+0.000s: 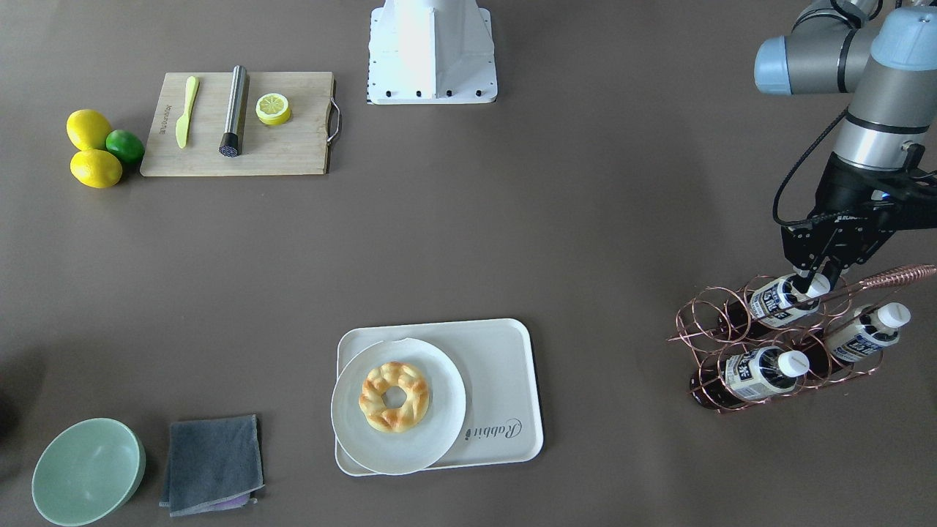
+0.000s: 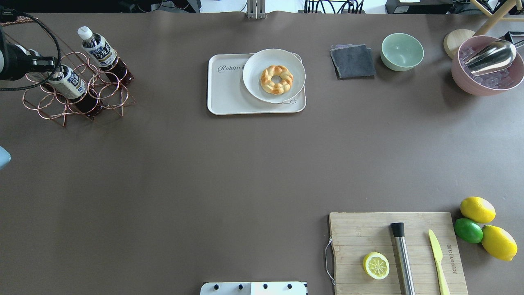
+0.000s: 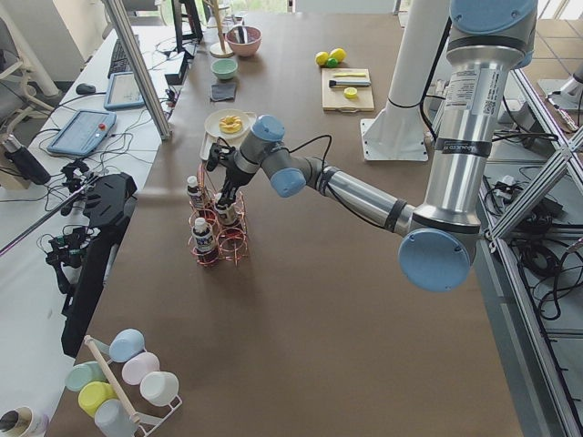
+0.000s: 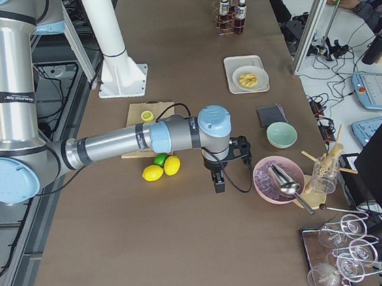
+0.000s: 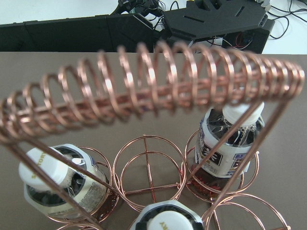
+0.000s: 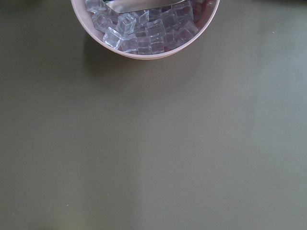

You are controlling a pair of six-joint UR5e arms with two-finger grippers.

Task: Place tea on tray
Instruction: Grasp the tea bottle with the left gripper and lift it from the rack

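Note:
Three tea bottles stand in a copper wire rack [image 1: 732,322] at the table's left end. My left gripper [image 1: 811,282] is down at the neck of the bottle nearest the robot [image 1: 777,301], its fingers either side of the white cap, and is closed on it. The other two [image 1: 871,333] [image 1: 758,369] stand beside it. In the left wrist view that cap [image 5: 165,223] is at the bottom edge, with no fingers in sight. The cream tray [image 1: 505,351] holds a white plate [image 1: 439,380] with a bread ring. My right gripper [image 4: 217,181] hangs beside the ice bowl; I cannot tell its state.
The rack's coiled handle [image 5: 153,86] arches over the bottles. A cutting board [image 1: 293,146] carries a knife, a steel muddler and a lemon half, with lemons and a lime beside it. A green bowl [image 1: 88,472], grey cloth [image 1: 212,465] and pink ice bowl [image 2: 487,80] stand farther off.

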